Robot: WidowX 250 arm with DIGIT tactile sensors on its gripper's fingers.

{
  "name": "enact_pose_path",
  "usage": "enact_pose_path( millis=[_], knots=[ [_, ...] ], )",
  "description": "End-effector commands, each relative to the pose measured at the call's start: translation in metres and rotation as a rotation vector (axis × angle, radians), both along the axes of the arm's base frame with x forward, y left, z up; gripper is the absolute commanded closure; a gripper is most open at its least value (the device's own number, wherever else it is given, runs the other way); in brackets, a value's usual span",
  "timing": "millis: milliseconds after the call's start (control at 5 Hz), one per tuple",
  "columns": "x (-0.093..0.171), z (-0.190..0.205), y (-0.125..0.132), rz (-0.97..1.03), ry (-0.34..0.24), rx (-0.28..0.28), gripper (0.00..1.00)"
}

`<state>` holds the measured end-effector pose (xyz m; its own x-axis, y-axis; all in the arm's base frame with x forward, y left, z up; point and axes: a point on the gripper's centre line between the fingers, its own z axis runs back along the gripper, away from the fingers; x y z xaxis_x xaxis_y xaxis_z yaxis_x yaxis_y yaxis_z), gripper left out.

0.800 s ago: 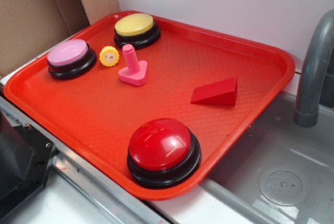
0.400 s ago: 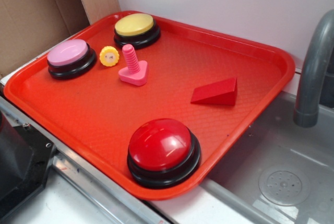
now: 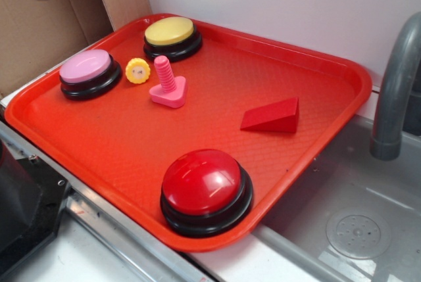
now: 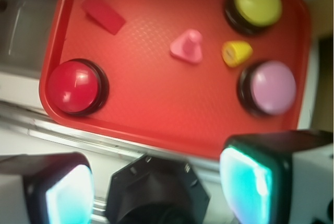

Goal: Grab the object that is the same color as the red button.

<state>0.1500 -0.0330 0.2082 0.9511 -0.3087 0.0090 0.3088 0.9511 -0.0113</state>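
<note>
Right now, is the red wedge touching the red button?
Apart. The exterior view shows bare tray between the red wedge and the red button.

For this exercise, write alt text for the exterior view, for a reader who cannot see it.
A red tray holds a red button at the front, a red wedge, a pink bolt, a yellow nut, and pink and yellow buttons at the back.

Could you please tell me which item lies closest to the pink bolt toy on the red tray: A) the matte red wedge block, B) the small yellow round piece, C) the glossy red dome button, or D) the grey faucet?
B: the small yellow round piece sits just beside the pink bolt toy, while the matte red wedge block lies well across the red tray.
</note>
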Motion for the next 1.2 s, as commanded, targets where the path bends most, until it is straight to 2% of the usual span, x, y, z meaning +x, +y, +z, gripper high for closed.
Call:
enact_pose_path(
  millis=[0,200,400,600,800,1000],
  knots=[
    [0.066,-0.022,-0.037,-0.323,-0.050,0.072,0.00],
    [0.092,-0.051,-0.052,-0.414,-0.067,0.037,0.00],
    [0.113,-0.081,-0.071,-0.490,-0.140,0.031,0.00],
    [0.123,-0.107,-0.086,-0.567,-0.203,-0.004,0.00],
    [0.128,-0.129,-0.100,-0.612,-0.224,-0.022,0.00],
    [0.135,-0.154,-0.110,-0.625,-0.245,-0.071,0.00]
  ],
)
